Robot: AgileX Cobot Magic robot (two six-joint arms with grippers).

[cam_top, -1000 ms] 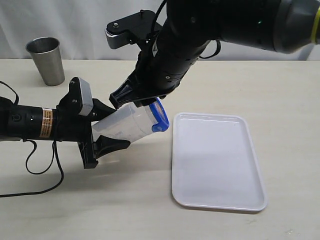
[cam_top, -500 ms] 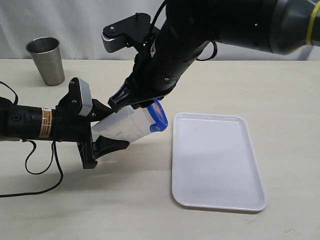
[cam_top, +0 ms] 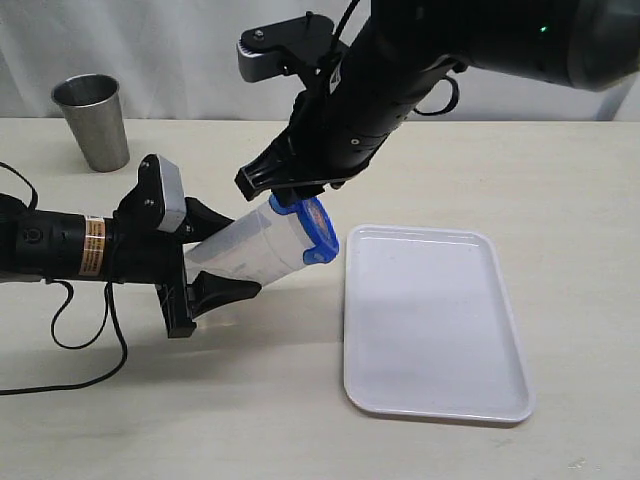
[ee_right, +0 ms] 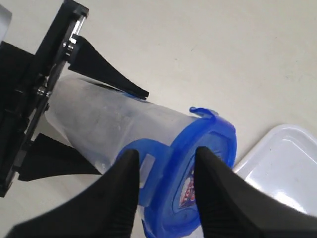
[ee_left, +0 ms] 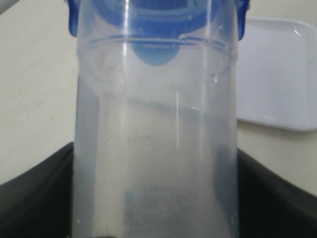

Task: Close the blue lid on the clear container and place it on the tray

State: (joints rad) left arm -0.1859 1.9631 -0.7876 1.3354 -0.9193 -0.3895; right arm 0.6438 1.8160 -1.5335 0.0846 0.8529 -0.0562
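Found left gripper clamped on the lower body of the clear container, holding it tipped nearly flat above the table, mouth toward the tray. Judged a brace: presents the lidded end to the other arm. Saw right gripper with fingers apart, poised just over the blue lid, gripping nothing. Noted lid seated on the mouth, one tab sticking up, likely unlatched; cannot tell about the rest. Judged closing unfinished, container not yet on the tray. Logged steel cup well apart near the far edge, uninvolved.
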